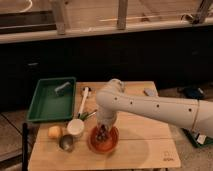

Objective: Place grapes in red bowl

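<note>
The arm reaches in from the right and bends down so the gripper (103, 131) hangs right over the red bowl (104, 140), which sits near the front edge of the wooden table (140, 150). A dark lumpy cluster, the grapes (102, 134), shows at the gripper's tip, inside the bowl's rim. Whether they rest on the bowl floor or hang just above it cannot be told, but the gripper is opening.

Left of the bowl stand a white cup (75, 127) and a grey cup (66, 142), with a yellow fruit (54, 132) beside them. A green tray (52, 100) lies at the back left, and a white-handled tool (83, 101) lies between tray and arm.

As a judgement, the task looks close to its end: the bunch is over or in the bowl and only the rest of the release and the lift away remain.

Grapes are light, soft and easily bruised, and their skins are smooth and a little slippery. Single berries can pull off the stalk. The best hold would be gentle, across the body of the bunch or at the stem, with little squeeze. A drop from low height should do no harm, since the bowl is wide and shallow
</note>
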`<state>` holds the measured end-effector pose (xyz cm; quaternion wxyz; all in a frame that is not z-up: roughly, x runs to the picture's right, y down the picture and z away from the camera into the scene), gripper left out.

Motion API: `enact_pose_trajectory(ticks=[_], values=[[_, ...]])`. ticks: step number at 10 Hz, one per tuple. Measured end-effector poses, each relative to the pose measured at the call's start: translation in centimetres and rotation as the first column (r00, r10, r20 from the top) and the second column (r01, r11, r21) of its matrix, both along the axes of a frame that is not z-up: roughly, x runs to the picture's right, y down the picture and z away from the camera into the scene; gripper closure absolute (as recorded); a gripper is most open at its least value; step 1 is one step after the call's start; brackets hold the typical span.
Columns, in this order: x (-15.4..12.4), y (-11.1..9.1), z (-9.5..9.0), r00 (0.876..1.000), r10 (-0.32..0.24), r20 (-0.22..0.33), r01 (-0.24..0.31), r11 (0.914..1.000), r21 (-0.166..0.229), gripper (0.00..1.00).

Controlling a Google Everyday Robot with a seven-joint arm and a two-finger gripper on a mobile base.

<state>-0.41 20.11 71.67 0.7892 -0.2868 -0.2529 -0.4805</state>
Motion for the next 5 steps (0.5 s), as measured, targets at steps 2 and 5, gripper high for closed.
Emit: enact_pose_trajectory(ticks=[2,5], values=[[-0.14,0.07,-0.02,1.0,-0.003,0.002,0.003,1.0,-0.001,0.2],[-0.09,0.15,-0.02,1.0,-0.005,0.0,0.005,1.0,-0.001,0.2]])
